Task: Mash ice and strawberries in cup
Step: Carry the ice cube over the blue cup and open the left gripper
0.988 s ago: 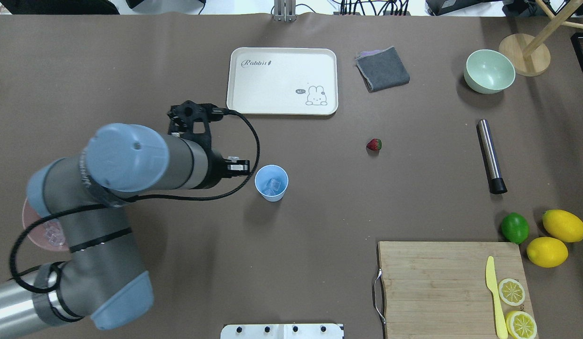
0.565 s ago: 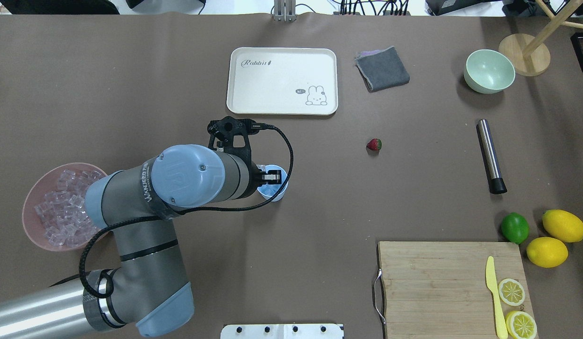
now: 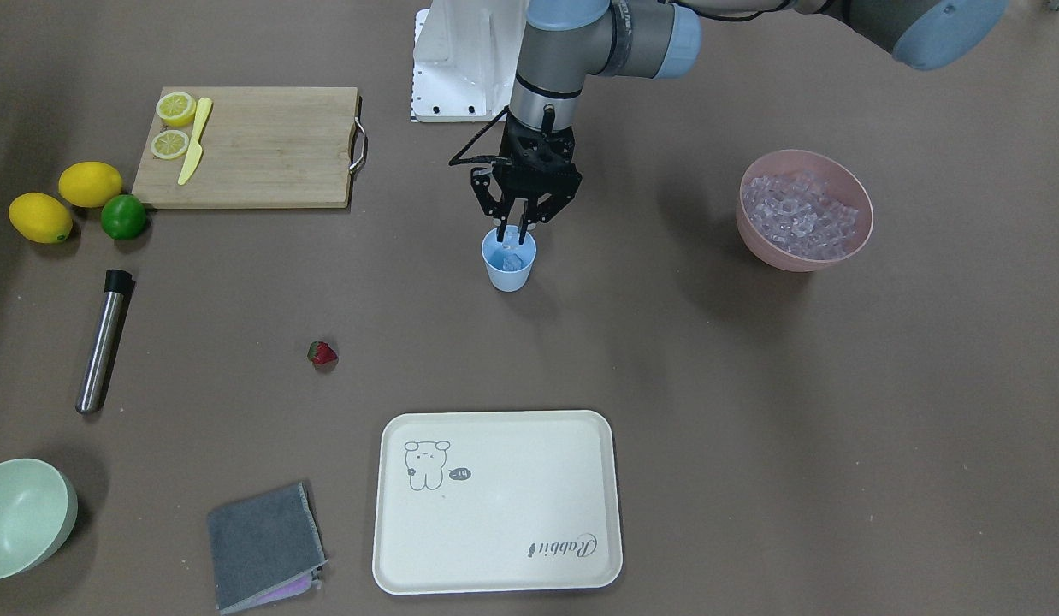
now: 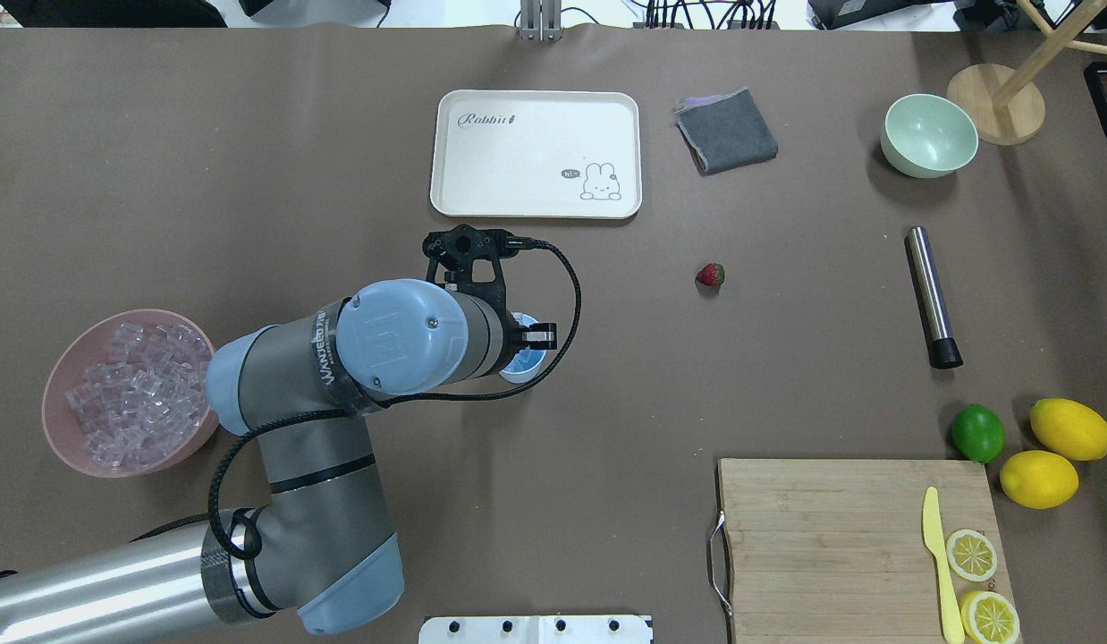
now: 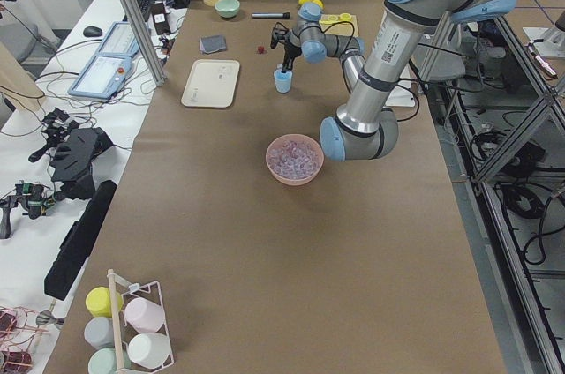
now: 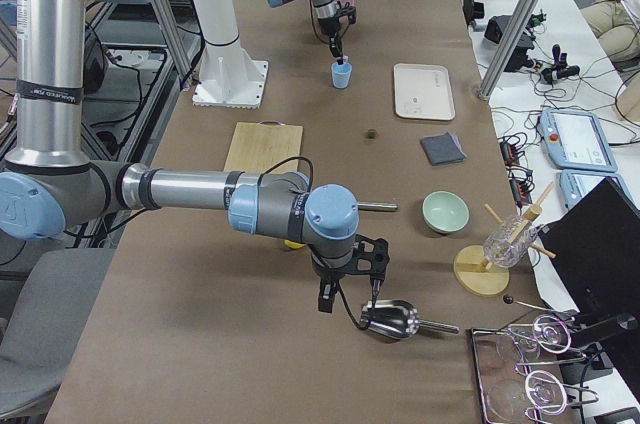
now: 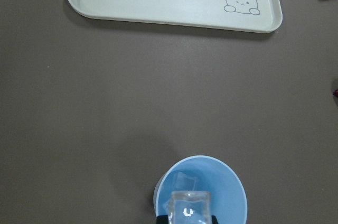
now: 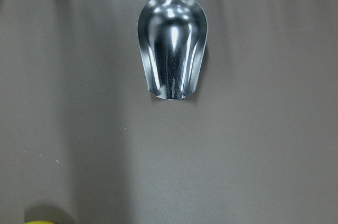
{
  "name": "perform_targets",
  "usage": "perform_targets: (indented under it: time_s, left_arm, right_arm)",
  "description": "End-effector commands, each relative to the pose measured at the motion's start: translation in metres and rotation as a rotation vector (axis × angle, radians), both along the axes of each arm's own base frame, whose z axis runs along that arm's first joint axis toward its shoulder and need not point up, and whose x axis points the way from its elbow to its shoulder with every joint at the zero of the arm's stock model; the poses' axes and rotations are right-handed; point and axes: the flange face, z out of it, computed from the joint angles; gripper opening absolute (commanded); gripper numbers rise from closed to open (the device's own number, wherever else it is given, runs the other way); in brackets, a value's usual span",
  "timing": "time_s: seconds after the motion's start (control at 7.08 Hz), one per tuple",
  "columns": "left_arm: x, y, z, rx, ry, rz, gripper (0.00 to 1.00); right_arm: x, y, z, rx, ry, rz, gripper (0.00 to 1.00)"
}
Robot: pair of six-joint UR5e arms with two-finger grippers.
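So, ice-loading step: my left jaws pinch an ice cube [image 7: 189,209] right over the cup [image 3: 509,274], mid-frame. Next: open to drop it, then fetch the strawberry [image 3: 322,352].

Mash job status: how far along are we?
Done: ice already lies in the cup. In hand: the left gripper holds a cube over the cup's mouth. Left: the strawberry lies well apart from the cup, the steel rod is untouched, and no mashing has begun.
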Motion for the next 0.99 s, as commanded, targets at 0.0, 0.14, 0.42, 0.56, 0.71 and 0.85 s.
perform_targets:
  time_s: [0.0, 0.14, 0.42, 0.56, 0.71, 0.85]
  left_arm:
    - [0.005, 0.0, 0.0, 0.0, -0.006, -0.006, 0.49]
    - [0.008, 0.0, 0.002, 0.018, -0.019, -0.041, 0.97]
    - [0.006, 0.007, -0.004, 0.034, -0.009, -0.047, 0.98]
    - [-0.013, 0.011, -0.015, 0.051, 0.018, -0.044, 0.98]
    - [-0.043, 0.011, -0.001, 0.076, 0.011, -0.045, 0.98]
    - [-0.074, 0.003, 0.012, 0.123, -0.012, -0.024, 0.98]
  right_arm:
    - [-0.001, 0.0, 0.0, 0.001, -0.011, 0.0, 1.0]
    - [-0.001, 0.0, -0.002, 0.007, -0.011, -0.001, 1.0]
    - [0.0, -0.008, -0.017, 0.039, -0.014, 0.001, 1.0]
    - [0.0, -0.015, -0.046, 0.096, -0.008, 0.0, 1.0]
    - [-0.007, -0.038, -0.079, 0.14, -0.042, 0.007, 1.0]
    - [-0.04, -0.064, -0.111, 0.146, -0.117, -0.007, 1.0]
